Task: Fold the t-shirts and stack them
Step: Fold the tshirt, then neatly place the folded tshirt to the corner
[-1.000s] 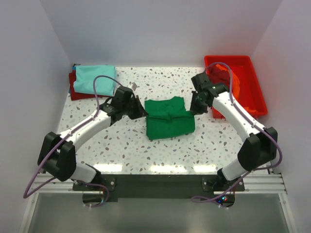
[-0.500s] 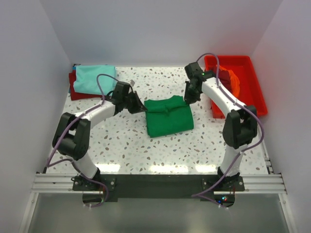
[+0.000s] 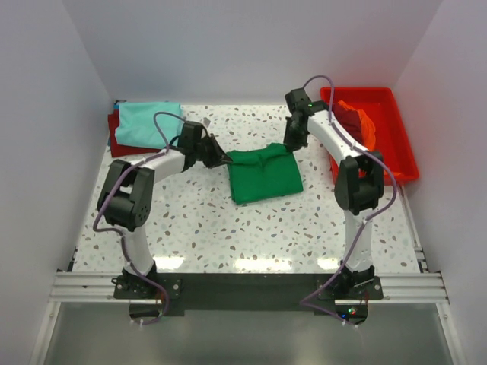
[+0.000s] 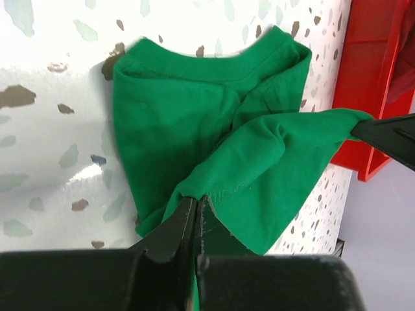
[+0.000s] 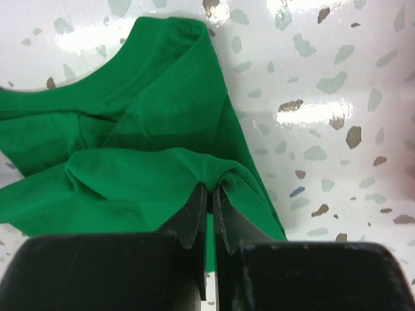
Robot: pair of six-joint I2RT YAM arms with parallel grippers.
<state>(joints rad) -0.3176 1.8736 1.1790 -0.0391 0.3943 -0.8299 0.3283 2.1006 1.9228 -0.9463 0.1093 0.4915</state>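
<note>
A bright green t-shirt (image 3: 264, 175) lies partly folded in the middle of the table. My left gripper (image 3: 227, 160) is shut on its left corner (image 4: 194, 194). My right gripper (image 3: 290, 147) is shut on its right corner (image 5: 211, 181). Between the two grips an edge of the green t-shirt (image 4: 272, 149) is lifted and stretched over the rest of it. A light teal t-shirt (image 3: 148, 122) lies folded on a dark red t-shirt (image 3: 116, 141) at the far left corner. An orange t-shirt (image 3: 358, 122) sits bunched in the tray.
A red plastic tray (image 3: 388, 144) stands at the far right of the table, close behind my right arm. White walls close in the table on the left, back and right. The speckled tabletop (image 3: 198, 220) shows in front of the green shirt.
Both grippers have moved toward the far side of the table, carrying the green shirt's edge with them. The arms have straightened and the shirt has shifted slightly back.
</note>
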